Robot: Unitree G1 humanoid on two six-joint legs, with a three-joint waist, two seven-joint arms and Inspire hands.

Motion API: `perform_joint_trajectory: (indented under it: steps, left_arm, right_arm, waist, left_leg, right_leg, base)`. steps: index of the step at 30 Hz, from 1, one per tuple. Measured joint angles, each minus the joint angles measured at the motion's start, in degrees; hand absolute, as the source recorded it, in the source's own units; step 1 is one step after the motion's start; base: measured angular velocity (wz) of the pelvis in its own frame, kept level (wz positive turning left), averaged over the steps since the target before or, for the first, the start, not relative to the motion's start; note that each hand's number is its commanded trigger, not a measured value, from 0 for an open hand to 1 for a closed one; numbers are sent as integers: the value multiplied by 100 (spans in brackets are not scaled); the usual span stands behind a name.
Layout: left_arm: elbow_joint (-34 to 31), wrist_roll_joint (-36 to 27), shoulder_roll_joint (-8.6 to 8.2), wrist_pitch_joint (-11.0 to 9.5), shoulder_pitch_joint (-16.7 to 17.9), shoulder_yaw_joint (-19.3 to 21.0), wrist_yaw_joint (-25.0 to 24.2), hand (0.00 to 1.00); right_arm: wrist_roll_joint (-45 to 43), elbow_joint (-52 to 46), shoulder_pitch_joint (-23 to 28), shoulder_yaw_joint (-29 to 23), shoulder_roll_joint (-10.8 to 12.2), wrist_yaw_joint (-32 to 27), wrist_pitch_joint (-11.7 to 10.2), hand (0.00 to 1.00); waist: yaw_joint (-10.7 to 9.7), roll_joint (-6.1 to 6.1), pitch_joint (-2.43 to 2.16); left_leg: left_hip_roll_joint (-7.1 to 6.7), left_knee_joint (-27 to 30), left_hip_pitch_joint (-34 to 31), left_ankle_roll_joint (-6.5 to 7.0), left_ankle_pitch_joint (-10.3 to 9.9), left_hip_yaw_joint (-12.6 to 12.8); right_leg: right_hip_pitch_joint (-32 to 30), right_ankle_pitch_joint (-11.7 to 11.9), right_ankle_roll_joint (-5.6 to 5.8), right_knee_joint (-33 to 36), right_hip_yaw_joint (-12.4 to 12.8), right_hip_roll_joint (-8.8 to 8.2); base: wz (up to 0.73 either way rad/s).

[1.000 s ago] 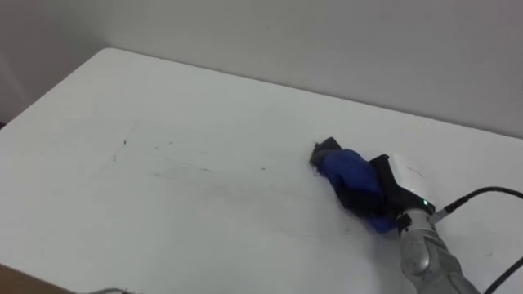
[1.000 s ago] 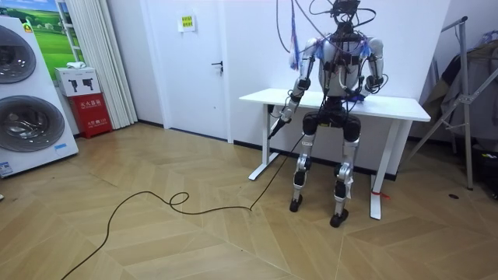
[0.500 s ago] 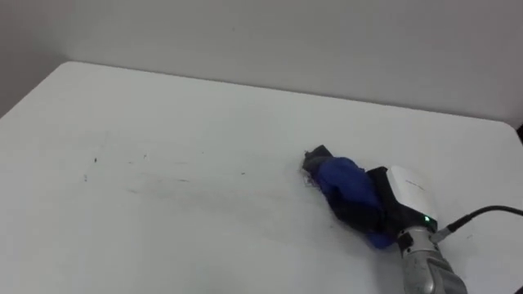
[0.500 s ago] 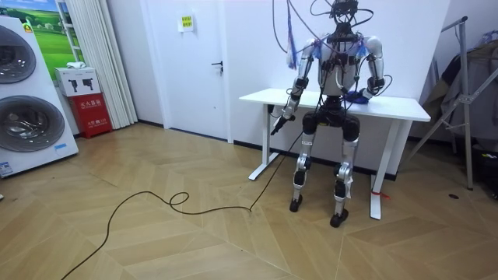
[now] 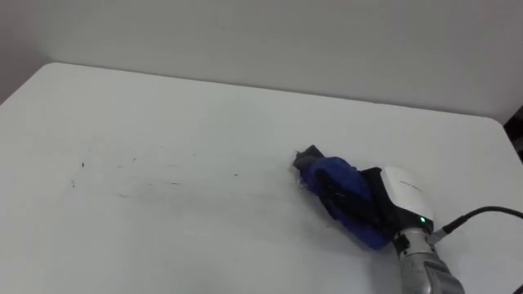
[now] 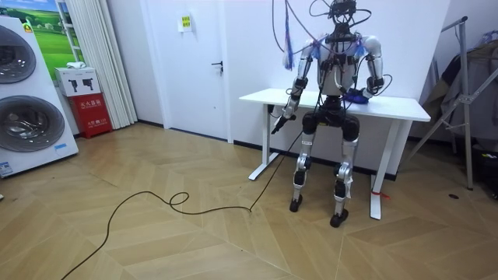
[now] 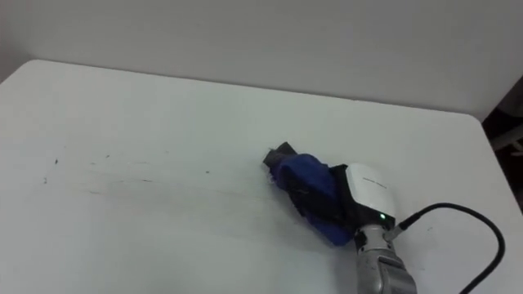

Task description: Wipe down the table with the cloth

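A crumpled blue cloth (image 5: 339,184) lies on the white table (image 5: 204,114), right of its middle. My right hand (image 5: 404,192) rests on the cloth from the lower right, its white back turned up, and the cloth bunches over its front. Faint dark smudges (image 5: 122,175) streak the tabletop to the cloth's left. In the room view I stand upright at the table (image 6: 397,105), with my right hand (image 6: 366,93) on its top. My left hand (image 6: 278,123) hangs beside the table's end on the room view's left.
A pale wall runs just behind the table's far edge (image 5: 327,94). The table's right corner (image 5: 498,122) lies close to my right hand. In the room view a metal rack (image 6: 467,93) stands to the right, and washing machines (image 6: 27,101) and a door (image 6: 194,62) to the left.
The eye view has shifted as my head moved. My right hand and the cloth keep about the same spot on the table. My left arm hangs as before.
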Motion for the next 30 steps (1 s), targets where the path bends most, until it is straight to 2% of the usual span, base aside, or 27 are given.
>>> perform_joint_trajectory:
  steps: [5,8,11,14,16,19,24,28,30]
  left_arm:
    - [-6,3,4,-189,-3,146,-12,0]
    - [-9,4,-5,-213,-35,273,-44,0]
    - [-4,-14,-12,-227,-7,421,-84,0]
    - [-3,-110,-12,-328,148,585,-95,0]
    - [43,-106,-13,-359,211,745,-95,0]
    - [156,-106,-11,-362,214,978,-25,0]
    - [237,-98,-13,-360,212,1034,-6,0]
    - [232,-99,-13,-350,209,1033,-8,0]
    - [203,-97,-15,-351,211,1079,-46,0]
  right_arm:
    - [72,-421,220,-153,-1,283,-97,0]
    - [124,-744,352,-310,-6,472,-61,0]
    - [156,-857,366,-786,-19,572,-24,0]
    - [283,-1286,376,-1391,-49,587,54,0]
    - [282,-1681,376,-1778,-73,552,51,0]
    - [399,-2031,367,-2268,-124,216,42,0]
    - [461,-2168,359,-2766,-228,2,51,0]
    - [526,-2230,356,-3039,-342,-53,130,0]
    - [916,-2221,353,-3309,-417,-114,133,0]
  waist:
    - [-104,7,-2]
    - [-178,0,3]
    - [-238,-22,14]
    - [-368,-75,72]
    - [-400,-101,82]
    - [-534,-166,71]
    - [-687,-201,45]
    - [-756,-181,49]
    - [-834,-179,65]
  left_leg:
    - [2,23,23,1,1,35]
    - [3,4,13,1,0,43]
    - [5,-21,36,2,1,99]
    - [16,-41,103,10,-5,226]
    - [22,-33,111,23,-15,321]
    - [22,-25,113,30,-32,363]
    - [24,-11,119,40,-57,397]
    - [29,-28,159,41,-58,474]
    - [33,-37,164,41,-59,487]
  right_leg:
    - [4,0,0,-1,20,-3]
    - [-2,0,1,2,25,-4]
    - [-26,0,1,14,97,-4]
    - [-70,-1,3,85,233,-4]
    - [-119,-3,5,96,319,-1]
    - [-139,2,13,100,357,-1]
    - [-160,16,30,109,392,-1]
    - [-184,16,30,137,460,2]
    - [-214,15,30,181,466,2]
  base:
    - [-3]
    - [-1]
    - [-10]
    - [-21]
    - [-22]
    - [-7]
    - [-5]
    - [-10]
    - [0]
